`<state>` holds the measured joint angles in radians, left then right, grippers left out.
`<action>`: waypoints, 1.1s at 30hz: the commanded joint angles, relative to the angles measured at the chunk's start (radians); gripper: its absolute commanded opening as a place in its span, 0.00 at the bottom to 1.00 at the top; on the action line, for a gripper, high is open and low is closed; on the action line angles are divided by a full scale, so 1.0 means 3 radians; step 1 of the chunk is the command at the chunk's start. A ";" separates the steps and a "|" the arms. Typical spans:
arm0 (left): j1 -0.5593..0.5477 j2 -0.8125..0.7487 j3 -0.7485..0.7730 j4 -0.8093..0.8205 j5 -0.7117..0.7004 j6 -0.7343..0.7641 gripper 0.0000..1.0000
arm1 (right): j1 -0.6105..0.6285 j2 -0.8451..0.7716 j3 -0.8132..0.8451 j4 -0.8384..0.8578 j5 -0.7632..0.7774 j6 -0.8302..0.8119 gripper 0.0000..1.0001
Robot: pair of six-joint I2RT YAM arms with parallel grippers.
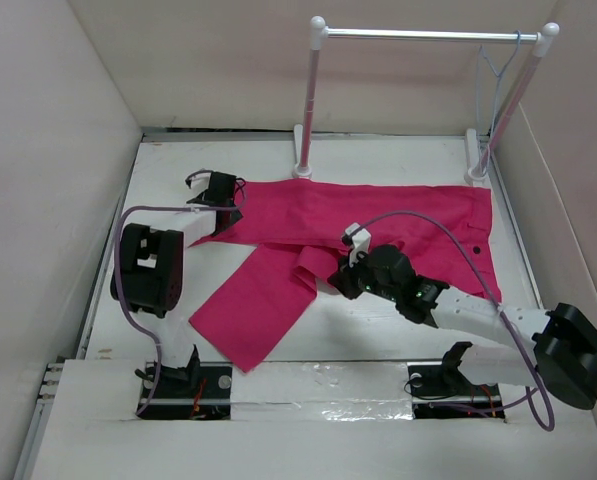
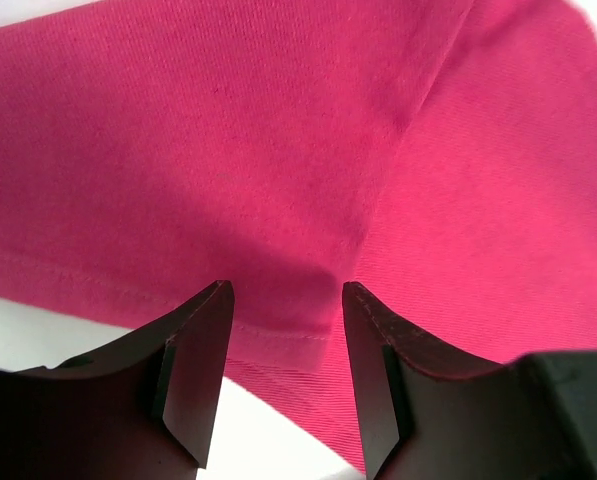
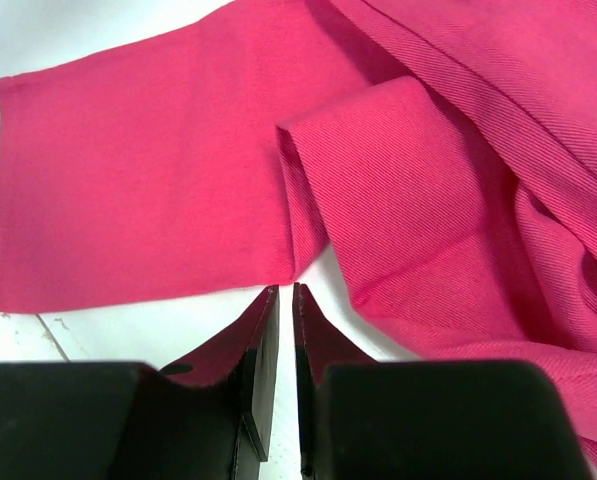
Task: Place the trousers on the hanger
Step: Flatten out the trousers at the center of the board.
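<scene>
The magenta-pink trousers [image 1: 378, 225] lie flat on the white table, waistband with a dark button [image 1: 475, 247] at the right, one leg running left, the other folded down toward the near left [image 1: 253, 310]. The pale wire hanger [image 1: 498, 65] hangs on the rack's bar at the far right. My left gripper [image 1: 223, 200] is open over the hem of the far leg [image 2: 278, 335], nothing between the jaws. My right gripper [image 1: 338, 280] is shut and empty, its tips [image 3: 285, 292] just short of the edge of the near leg's fold [image 3: 398, 200].
A white-poled rack with a silver bar [image 1: 428, 35] stands at the back of the table. White walls [image 1: 48, 200] close in the left, right and back sides. Bare table [image 1: 378, 340] shows in front of the trousers.
</scene>
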<state>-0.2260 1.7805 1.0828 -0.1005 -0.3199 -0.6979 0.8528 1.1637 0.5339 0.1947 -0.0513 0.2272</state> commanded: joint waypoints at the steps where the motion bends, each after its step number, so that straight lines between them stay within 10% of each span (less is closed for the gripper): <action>1: -0.0095 0.0001 0.0113 -0.0191 -0.0248 0.0168 0.45 | 0.0006 -0.0029 0.0000 0.0077 0.0120 -0.0087 0.17; 21: -0.0488 0.0288 0.0543 -0.0677 -0.0742 0.0506 0.45 | 0.0005 0.0094 -0.0225 0.0460 -0.0059 -0.0062 0.18; 30: -0.0520 0.0405 0.0650 -0.0958 -0.0964 0.0450 0.00 | 0.0005 -0.0003 -0.0276 0.0394 0.0073 -0.0108 0.19; 33: -0.0387 0.0355 0.0788 -0.1051 -0.0995 0.0460 0.00 | -0.0066 -0.0120 -0.0348 0.0384 0.0099 -0.0108 0.19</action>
<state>-0.3775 1.9034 1.2610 -0.3595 -0.5636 -0.5602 0.8482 1.1721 0.4419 0.2695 -0.0494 0.2123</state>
